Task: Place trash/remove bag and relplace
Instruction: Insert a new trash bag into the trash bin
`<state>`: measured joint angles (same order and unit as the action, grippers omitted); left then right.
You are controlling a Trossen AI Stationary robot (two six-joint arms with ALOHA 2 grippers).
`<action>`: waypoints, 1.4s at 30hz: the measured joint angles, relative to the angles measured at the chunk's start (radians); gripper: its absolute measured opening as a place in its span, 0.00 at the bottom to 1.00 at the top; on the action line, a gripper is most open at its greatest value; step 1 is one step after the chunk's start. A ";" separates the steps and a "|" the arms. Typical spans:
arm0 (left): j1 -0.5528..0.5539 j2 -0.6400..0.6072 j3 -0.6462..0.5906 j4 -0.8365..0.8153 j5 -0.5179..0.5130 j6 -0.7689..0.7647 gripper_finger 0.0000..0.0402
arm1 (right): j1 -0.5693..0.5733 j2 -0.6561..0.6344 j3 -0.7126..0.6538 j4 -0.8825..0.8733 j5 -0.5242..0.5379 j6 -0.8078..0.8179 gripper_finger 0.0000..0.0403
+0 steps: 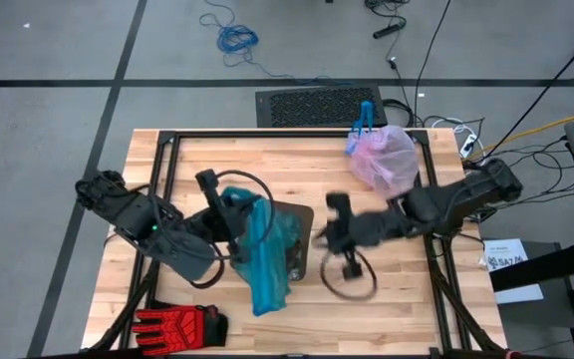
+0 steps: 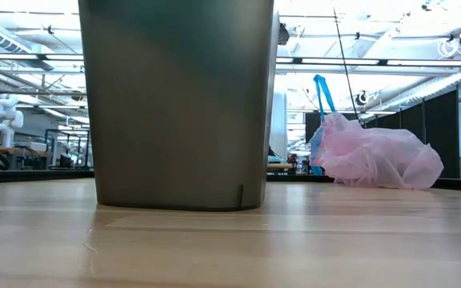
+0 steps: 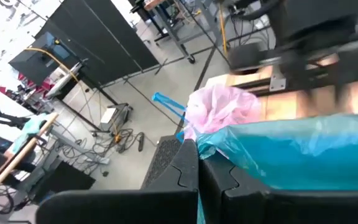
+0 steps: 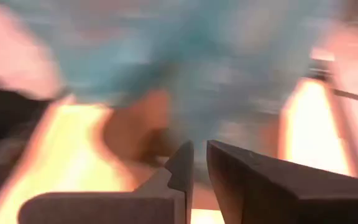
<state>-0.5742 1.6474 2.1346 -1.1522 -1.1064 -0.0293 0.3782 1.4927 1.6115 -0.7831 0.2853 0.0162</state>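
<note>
The replacement bag, a translucent teal bag, lies draped over the grey bin at the table's middle. My left gripper is shut on it beside the bin's left side. My right gripper hovers just right of the bin, blurred, its fingers a narrow gap apart with nothing between them. The pink bag with its blue tie rests on the table at the far right. The trash is out of view. My left gripper pinches the teal bag's upper edge between its two fingers, coming nearly level from the table's left. One layer or several, I cannot tell. From the fingers the film spreads away over the bin.
A red-and-black glove lies at the near left corner. Black frame rails run along the table's sides. A black cable loop hangs below my right gripper. In the low view the bin stands close and fills the left half.
</note>
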 joint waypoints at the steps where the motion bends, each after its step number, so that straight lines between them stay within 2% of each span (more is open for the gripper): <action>1: 0.004 0.000 -0.011 0.000 -0.003 -0.012 0.00 | 0.028 0.004 0.000 0.002 -0.025 0.007 0.10; 4: 0.007 0.000 -0.040 0.008 -0.036 -0.018 0.00 | 0.120 0.031 -0.035 0.079 -0.027 -0.032 0.07; 8: 0.010 0.000 -0.047 0.021 -0.058 -0.018 0.00 | 0.186 0.076 -0.130 0.347 -0.031 -0.125 0.01; 11: 0.022 0.000 -0.047 0.029 -0.061 -0.017 0.00 | 0.183 0.122 -0.176 0.564 -0.009 -0.180 0.00; 13: 0.032 0.000 -0.047 0.034 -0.062 -0.012 0.00 | 0.169 0.163 -0.179 0.662 0.045 -0.215 0.00; 18: 0.040 0.000 -0.047 0.078 -0.064 0.040 0.00 | 0.125 0.230 -0.179 0.786 0.136 -0.250 0.00; 20: 0.042 0.000 -0.047 0.099 -0.065 0.064 0.00 | 0.101 0.238 -0.179 0.807 0.204 -0.240 0.00; 23: 0.043 0.000 -0.047 0.109 -0.065 0.070 0.00 | 0.064 0.237 -0.179 0.790 0.349 -0.237 0.00; 25: 0.042 0.000 -0.047 0.111 -0.065 0.069 0.00 | 0.035 0.236 -0.179 0.749 0.400 -0.220 0.00; 28: 0.036 0.000 -0.047 0.111 -0.065 0.064 0.00 | -0.014 0.233 -0.179 0.634 0.374 -0.127 0.00; 33: 0.035 0.000 -0.047 0.110 -0.065 0.053 0.00 | -0.074 0.231 -0.179 0.469 0.225 0.003 0.00; 42: 0.035 -0.001 -0.058 0.041 -0.065 -0.055 0.00 | 0.014 0.054 -0.179 0.373 0.206 -0.020 0.00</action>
<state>-0.5388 1.6469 2.0766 -1.1112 -1.1713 -0.0842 0.3926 1.5469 1.4330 -0.4105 0.4910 -0.0036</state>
